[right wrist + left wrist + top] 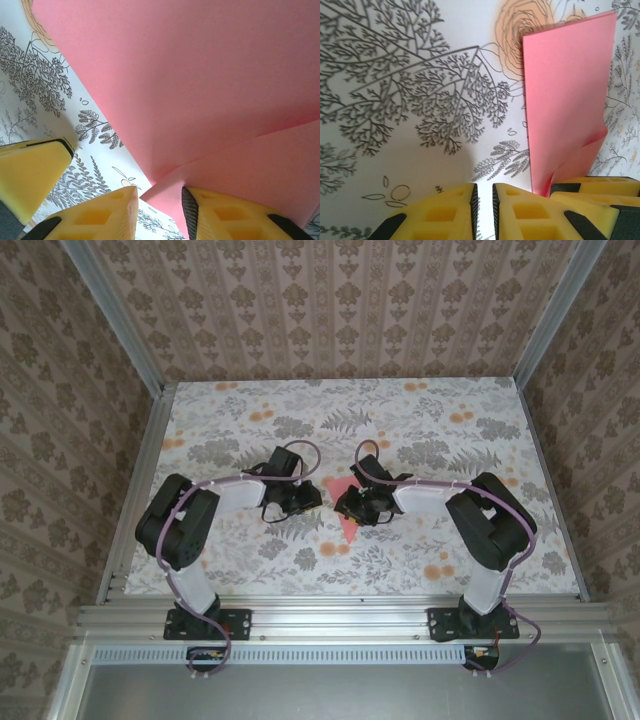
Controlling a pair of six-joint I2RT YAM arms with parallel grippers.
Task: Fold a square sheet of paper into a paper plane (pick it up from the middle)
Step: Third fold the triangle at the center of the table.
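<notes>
The pink-red paper (349, 527) lies partly folded at the table's centre, between both grippers. In the left wrist view the paper (565, 90) lies as a tall strip just right of my left gripper (484, 189). That gripper's yellow fingers are almost together, with a thin slit and nothing in it. In the right wrist view the paper (200, 75) shows a crease, and one folded corner pokes down into the gap of my right gripper (160, 195). This gripper is open, and its right finger (225, 215) sits over the flap. From above, the left gripper (305, 502) and right gripper (355, 506) nearly meet.
The tabletop (450, 430) is white with grey ferns and orange flowers. Aluminium rails (340, 615) border it, and wallpapered walls enclose it. The right gripper's finger (600, 186) sits close beside the left one's.
</notes>
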